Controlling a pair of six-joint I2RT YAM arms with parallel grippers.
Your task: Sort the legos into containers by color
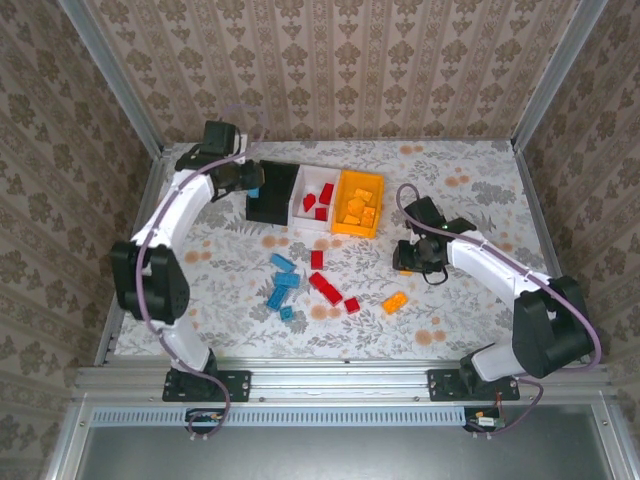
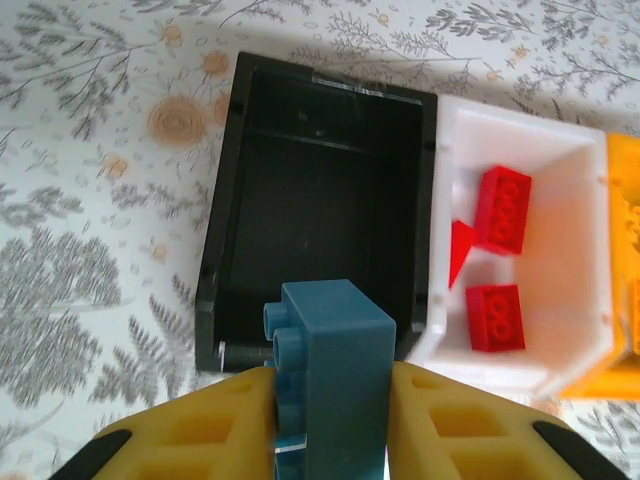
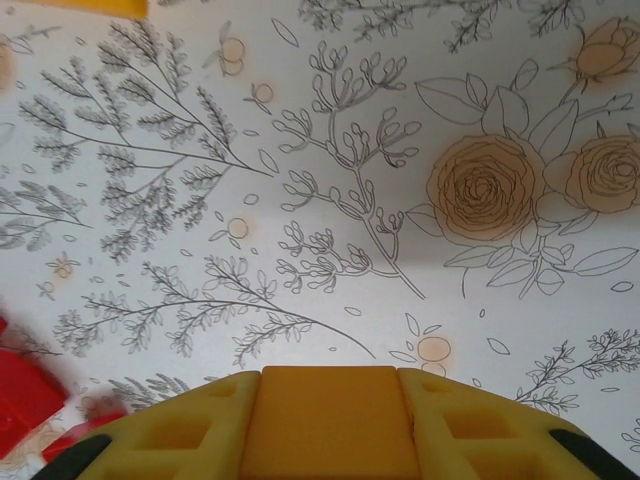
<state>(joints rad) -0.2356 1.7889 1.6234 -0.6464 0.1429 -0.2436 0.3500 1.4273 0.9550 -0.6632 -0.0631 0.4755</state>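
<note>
Left grip: the left gripper [image 2: 330, 385] has its yellow fingers [image 2: 200, 430] narrowed onto a blue brick [image 2: 335, 340], clamped by opposite sides with most of it standing proud of the pads.
Right grip: the right gripper [image 3: 330, 385] is closed on what looks like an orange-yellow brick [image 3: 330, 425]; just one flat face shows, so its shape is uncertain.
Handling: judged light, rigid and smooth-sided, so a squeeze across two flat faces suits it and a skewed pinch could let it twist.
Blue brick's place: above the near end of the black bin [image 2: 225, 220], inside its walls.
Neighbours: the white bin [image 2: 520, 125] adjoins it and holds red bricks [image 2: 503, 208]; the orange-yellow bin [image 2: 622, 200] follows.
Right surroundings: bare flowered tablecloth [image 3: 330, 180] below, well apart from the bins.
Loose pieces: blue bricks [image 1: 283, 287], red ones [image 1: 325, 285] and an orange one [image 1: 394, 302] lie between the arms.
In the way: nothing crowds either drop; the shared bin wall is the nearest snag.
</note>
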